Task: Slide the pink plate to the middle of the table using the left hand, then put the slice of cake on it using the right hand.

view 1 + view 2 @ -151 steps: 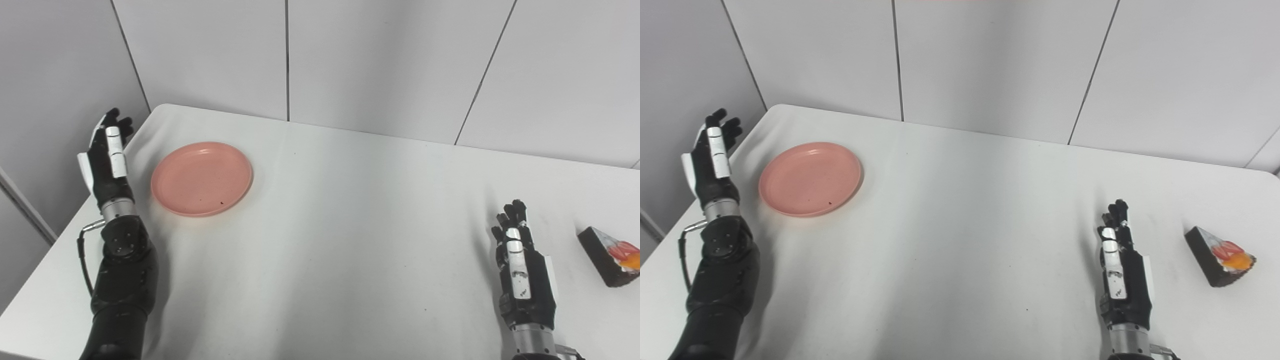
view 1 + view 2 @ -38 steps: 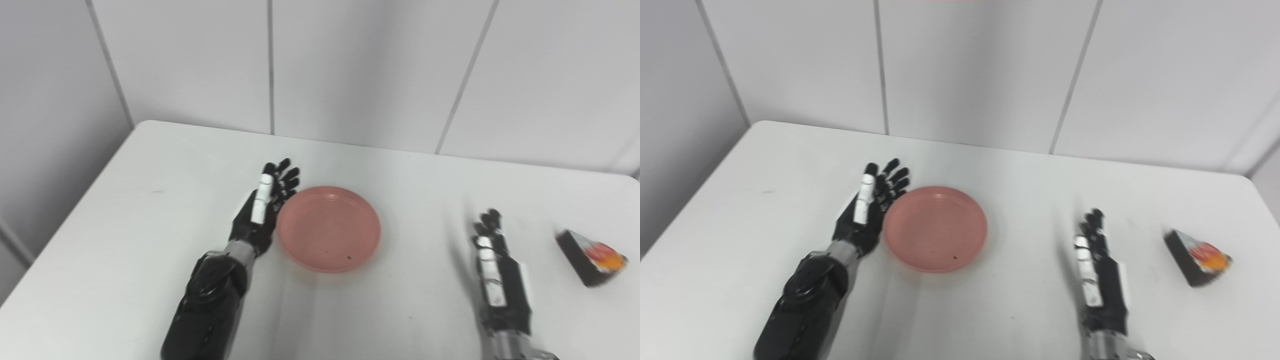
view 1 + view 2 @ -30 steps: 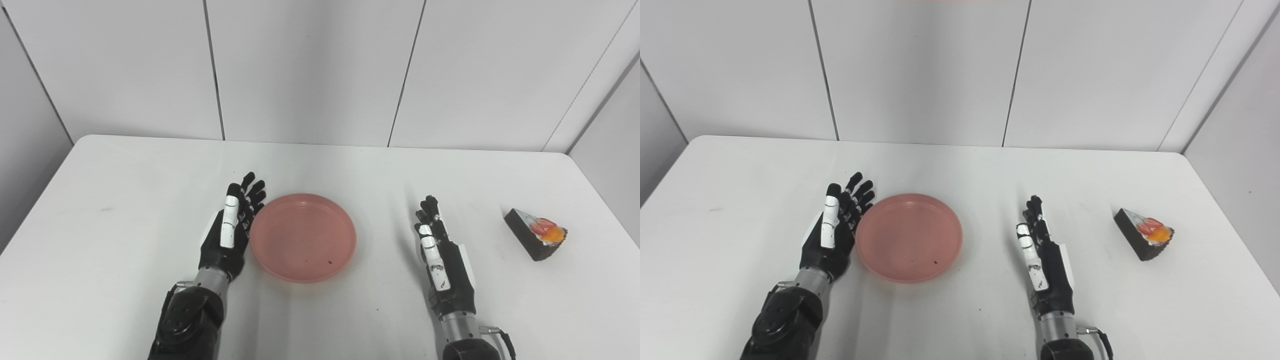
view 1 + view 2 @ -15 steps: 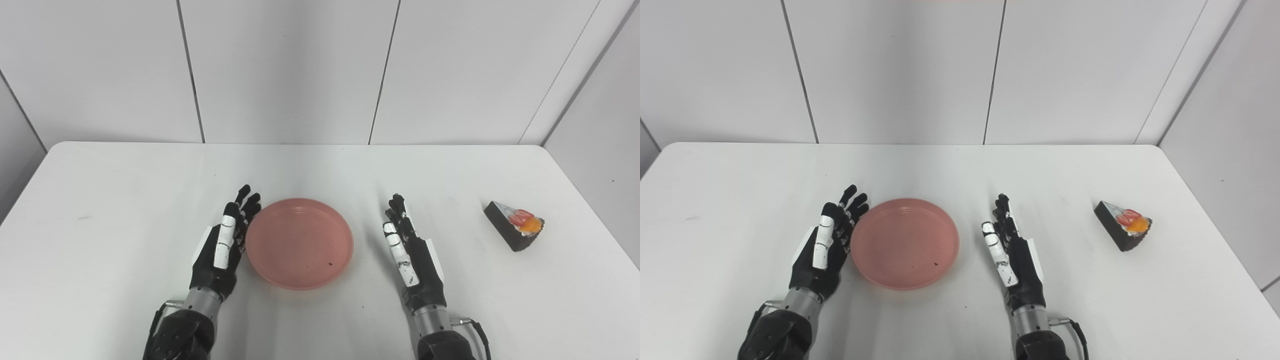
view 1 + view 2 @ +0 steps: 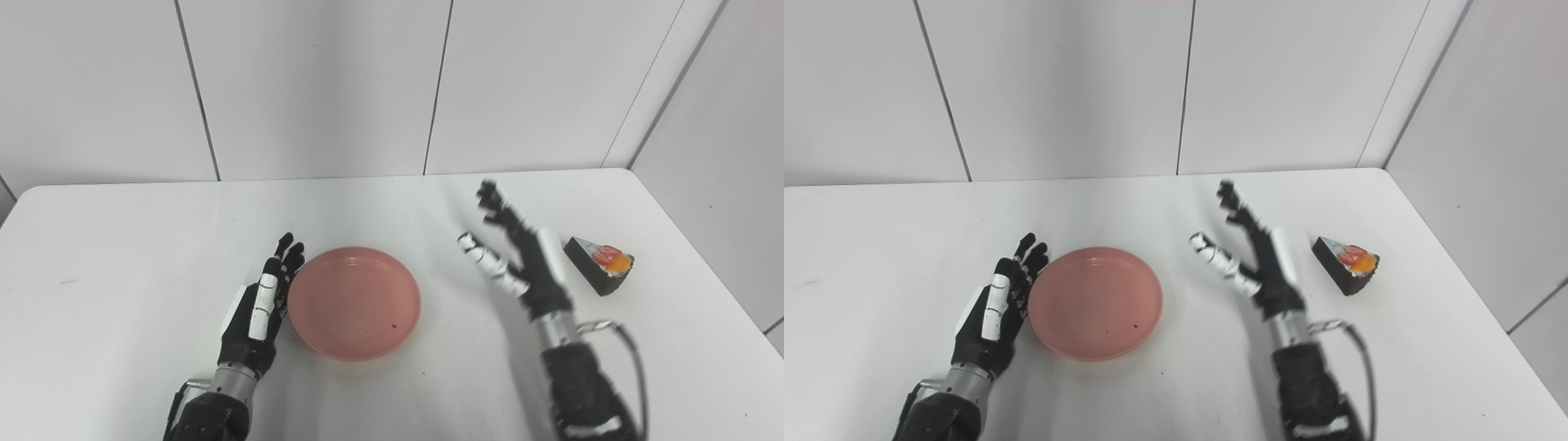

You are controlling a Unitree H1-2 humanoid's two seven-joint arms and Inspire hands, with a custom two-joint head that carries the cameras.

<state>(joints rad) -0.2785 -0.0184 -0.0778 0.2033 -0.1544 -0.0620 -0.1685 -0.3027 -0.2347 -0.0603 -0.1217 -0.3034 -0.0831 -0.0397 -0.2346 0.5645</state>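
1. Two steps make up the task, and by the look of the table (image 5: 122,257) the first is done: the pink plate (image 5: 354,301) lies flat near the middle, with nothing on it.
2. Beside the plate's left rim rests the left hand (image 5: 260,312), fingers straight and slightly apart, holding nothing; whether it touches the rim cannot be told.
3. Raised above the table between the plate and the slice of cake (image 5: 599,264) is the right hand (image 5: 520,257), its fingers spread wide and its thumb apart, holding nothing.
4. Well to the right of the plate, near the table's right edge, the slice of cake sits with its dark side toward the hand and its red and orange topping facing up.
5. So the step in hand appears to be the reach for the cake.
6. Next, the right hand needs to travel right and down, set fingers and thumb on opposite sides of the wedge, and close gently, since cake would likely crush or tip under a hard squeeze.
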